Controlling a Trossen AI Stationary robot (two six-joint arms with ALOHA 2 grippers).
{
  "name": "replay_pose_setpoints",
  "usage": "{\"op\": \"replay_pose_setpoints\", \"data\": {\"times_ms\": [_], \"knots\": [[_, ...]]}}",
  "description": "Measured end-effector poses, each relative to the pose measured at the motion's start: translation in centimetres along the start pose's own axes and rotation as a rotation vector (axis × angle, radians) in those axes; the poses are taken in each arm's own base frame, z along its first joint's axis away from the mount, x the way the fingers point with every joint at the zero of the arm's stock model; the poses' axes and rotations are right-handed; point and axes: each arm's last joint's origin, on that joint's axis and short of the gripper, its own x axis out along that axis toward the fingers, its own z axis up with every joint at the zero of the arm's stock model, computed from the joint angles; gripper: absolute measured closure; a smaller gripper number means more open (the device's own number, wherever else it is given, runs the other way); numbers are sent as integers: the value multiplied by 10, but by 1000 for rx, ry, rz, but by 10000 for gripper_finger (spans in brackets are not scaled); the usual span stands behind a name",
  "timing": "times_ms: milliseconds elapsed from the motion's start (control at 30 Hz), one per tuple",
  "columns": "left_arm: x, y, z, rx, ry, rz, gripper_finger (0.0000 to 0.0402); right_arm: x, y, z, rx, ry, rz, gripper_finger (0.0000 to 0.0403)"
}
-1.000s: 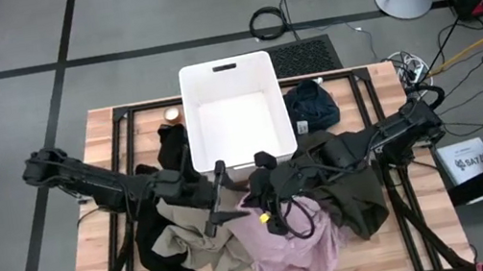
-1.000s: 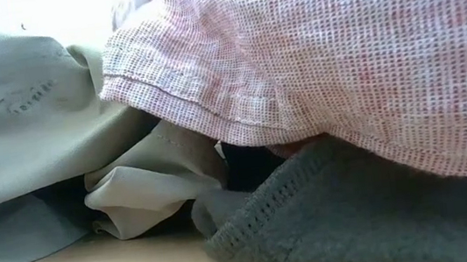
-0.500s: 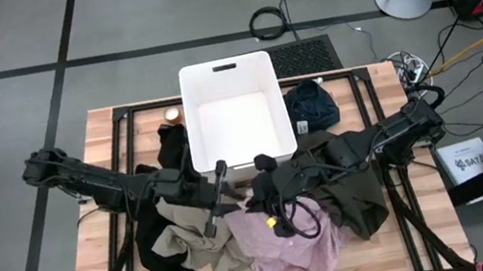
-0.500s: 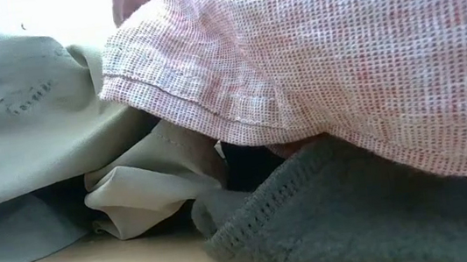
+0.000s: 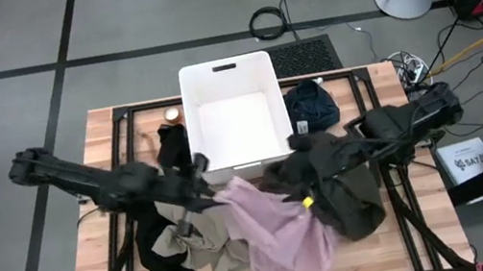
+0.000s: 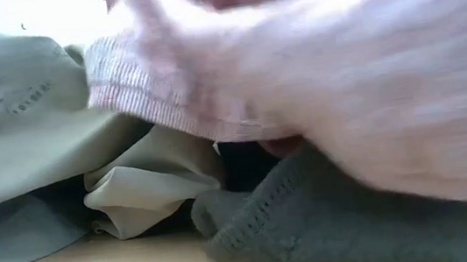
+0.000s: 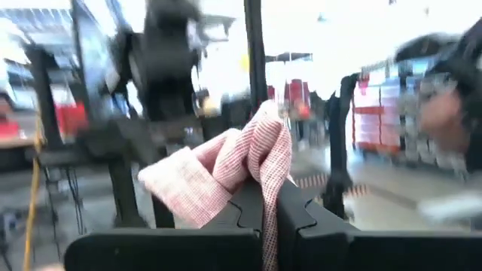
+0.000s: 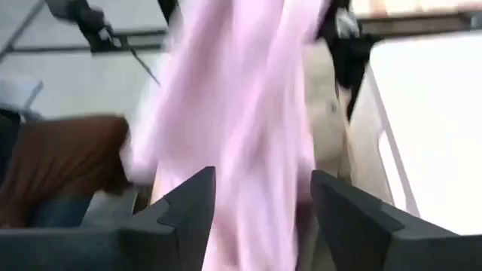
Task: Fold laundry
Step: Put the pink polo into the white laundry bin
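Observation:
The pale pink garment point(image 5: 276, 232) stretches from my left gripper point(image 5: 214, 188) down toward the table's near side, over the laundry heap. My left gripper point(image 7: 267, 203) is shut on it. My right gripper point(image 8: 260, 203) is opening at the pink cloth's right edge, near the dark olive-grey garment point(image 5: 337, 184), with pink cloth still between its fingers. A beige-tan garment point(image 5: 195, 240) lies crumpled under the pink one's left side. In the low view, the pink cloth point(image 6: 344, 92) hangs over the beige-tan cloth point(image 6: 39, 127) and a grey knit point(image 6: 360, 231). My left gripper pinches a bunched fold of the pink garment point(image 7: 260, 162) between its two fingers, several layers together. A tuft of cloth sticks out past the fingertips. The fingers come about level from the table's left. The held end is raised; the garment's lower part point(image 5: 290, 254) lies on the heap.
A white bin point(image 5: 226, 68) stands at the table's far middle, close behind both grippers. A navy garment point(image 5: 313, 105) lies to its right, black cloth point(image 5: 170, 147) to its left and more black cloth point(image 5: 165, 264) at the near left. A black frame point(image 5: 114, 126) runs along the table's edges.
My left gripper has shut on the pink garment and risen with it. My right gripper is opening to let the pink cloth go and has drawn back toward the table's right edge. The pink garment's held end is lifted and the cloth is drawn out long; its lower part stays on the heap.

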Motion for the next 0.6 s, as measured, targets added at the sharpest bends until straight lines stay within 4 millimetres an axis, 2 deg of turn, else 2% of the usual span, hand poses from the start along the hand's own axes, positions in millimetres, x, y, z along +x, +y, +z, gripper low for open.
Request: {"op": "replay_pose_setpoints", "data": {"times_ms": [167, 300, 367, 467, 600], "knots": [[-30, 4, 50, -119, -256, 81, 398, -9, 12, -16, -5, 77, -61, 193], [-47, 4, 71, -184, -369, 69, 398, -2, 23, -29, -24, 92, -136, 193], [-50, 4, 73, -214, -371, 63, 399, 11, 24, -40, -38, 90, -214, 193], [-50, 4, 73, -229, -365, 59, 399, 41, 23, -58, -44, 75, -285, 193], [-47, 4, 70, -241, -354, 58, 399, 85, 19, -83, -32, 36, -224, 193]]}}
